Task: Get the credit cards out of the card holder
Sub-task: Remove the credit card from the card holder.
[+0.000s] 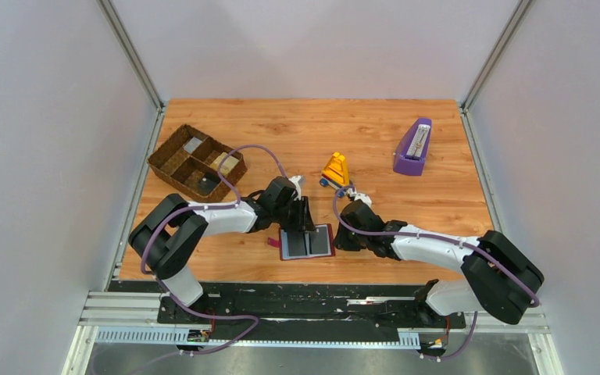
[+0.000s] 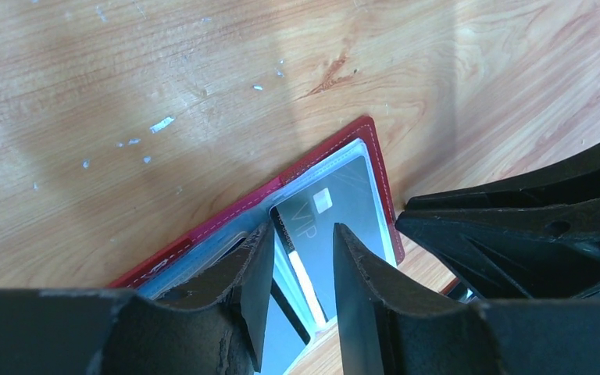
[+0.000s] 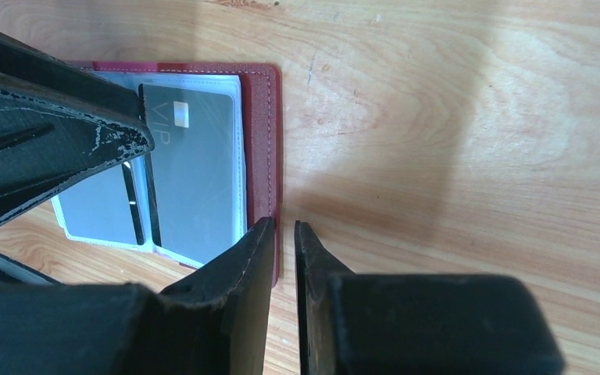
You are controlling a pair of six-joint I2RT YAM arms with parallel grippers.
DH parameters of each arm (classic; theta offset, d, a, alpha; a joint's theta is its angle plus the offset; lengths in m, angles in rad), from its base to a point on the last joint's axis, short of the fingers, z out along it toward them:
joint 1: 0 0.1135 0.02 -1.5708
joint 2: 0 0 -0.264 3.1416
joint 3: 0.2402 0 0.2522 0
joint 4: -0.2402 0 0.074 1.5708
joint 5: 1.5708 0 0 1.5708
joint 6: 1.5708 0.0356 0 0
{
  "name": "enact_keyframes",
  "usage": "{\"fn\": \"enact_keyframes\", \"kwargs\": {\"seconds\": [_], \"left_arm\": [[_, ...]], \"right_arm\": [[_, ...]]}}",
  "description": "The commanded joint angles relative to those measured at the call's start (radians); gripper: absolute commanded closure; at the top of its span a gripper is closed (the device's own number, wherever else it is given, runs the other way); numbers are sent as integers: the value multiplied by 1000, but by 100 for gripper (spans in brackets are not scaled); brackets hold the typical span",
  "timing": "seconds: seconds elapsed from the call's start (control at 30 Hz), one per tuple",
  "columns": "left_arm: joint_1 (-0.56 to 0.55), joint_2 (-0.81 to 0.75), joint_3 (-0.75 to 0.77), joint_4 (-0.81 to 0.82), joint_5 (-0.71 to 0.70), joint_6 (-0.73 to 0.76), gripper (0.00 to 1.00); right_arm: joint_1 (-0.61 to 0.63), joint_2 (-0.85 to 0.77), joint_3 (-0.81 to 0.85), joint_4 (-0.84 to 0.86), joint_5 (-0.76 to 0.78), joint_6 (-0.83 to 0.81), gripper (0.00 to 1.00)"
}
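Observation:
The dark red card holder (image 1: 307, 243) lies open and flat on the table near the front edge, grey-blue sleeves up. A grey "VIP" card (image 2: 344, 211) sits in its right sleeve, also seen in the right wrist view (image 3: 195, 172). A second card with a dark stripe (image 3: 98, 207) sits in the left page. My left gripper (image 2: 303, 234) is open just above the holder, its fingers astride the VIP card's left edge, holding nothing. My right gripper (image 3: 283, 225) is nearly shut, a thin gap between its tips, which are at the holder's red right edge (image 3: 262, 141).
A brown wicker basket (image 1: 195, 162) with compartments stands at the back left. A purple wedge-shaped stand (image 1: 412, 148) is at the back right. A small yellow toy (image 1: 335, 169) sits behind the two grippers. The table's front edge is just below the holder.

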Motion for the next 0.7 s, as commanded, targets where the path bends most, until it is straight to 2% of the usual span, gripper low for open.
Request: {"fn": "enact_keyframes", "kwargs": {"seconds": [0.0,0.2,0.4,0.67], "left_arm": [[1,-43,12,-43,-13,29,58],[1,-119,2,-48,-19,9,58],[1,-152,-7,-79,-54,-3,58],[1,-117,-27,-40,-37,-12,59]], "right_arm": [[-5,-51,27,-8,-34,-7,83],[-5,-113,65,-21,-40,-19,83],[-3,-52,101,6,-81,-22,84],[-12,53,109,62,-104,-20,85]]}}
